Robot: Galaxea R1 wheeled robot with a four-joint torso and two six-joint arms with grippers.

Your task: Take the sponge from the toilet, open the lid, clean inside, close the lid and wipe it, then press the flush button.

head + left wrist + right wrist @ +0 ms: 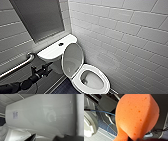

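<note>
The white toilet (101, 73) stands in the corner with its lid (72, 58) raised against the tank (51, 51), so the bowl lies open. The round dark flush button (61, 44) sits in the middle of the tank top. My left gripper (48, 67) is open, with nothing between its fingers, just left of the tank and below its top. The left wrist view faces the tank's white side (37, 112) from close by, with dark fingertips (33, 136) at the edge. My right gripper (133, 139) is shut on the orange sponge (136, 115), pinching its narrow waist.
A metal grab bar (20, 65) slants along the left wall, close to my left arm. A dark panel (40, 17) hangs above the tank. White tiled wall (125, 37) closes off the right side. Dark blue floor tiles (63, 88) lie before the bowl.
</note>
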